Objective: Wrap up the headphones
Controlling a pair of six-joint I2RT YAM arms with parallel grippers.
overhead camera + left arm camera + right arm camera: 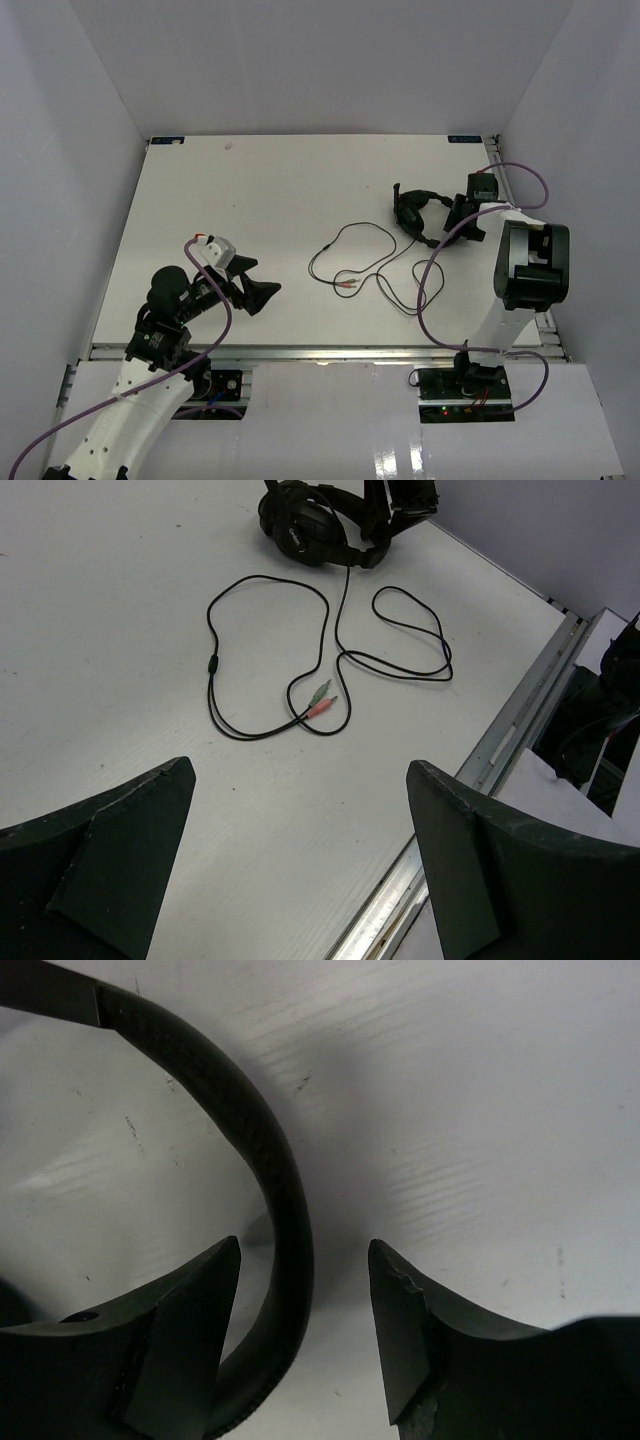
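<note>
On the white bench (250, 190) we find the headphones (418, 212) at 2 o'clock, cable (350, 250) sprawled loose toward centre, our right hand (460, 215) open astride the headband (285, 1190), ungripped, left hand (253, 283) open and empty at 8 o'clock, so wrapping seems unstarted.

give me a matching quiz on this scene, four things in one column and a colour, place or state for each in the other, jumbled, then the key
1 left claw
2 right claw
3 plugs
4 headphones

a pink and green
b open, astride the headband
c open, holding nothing
d black, on the right side of the table

Pairs: 1-c, 2-b, 3-a, 4-d
</note>
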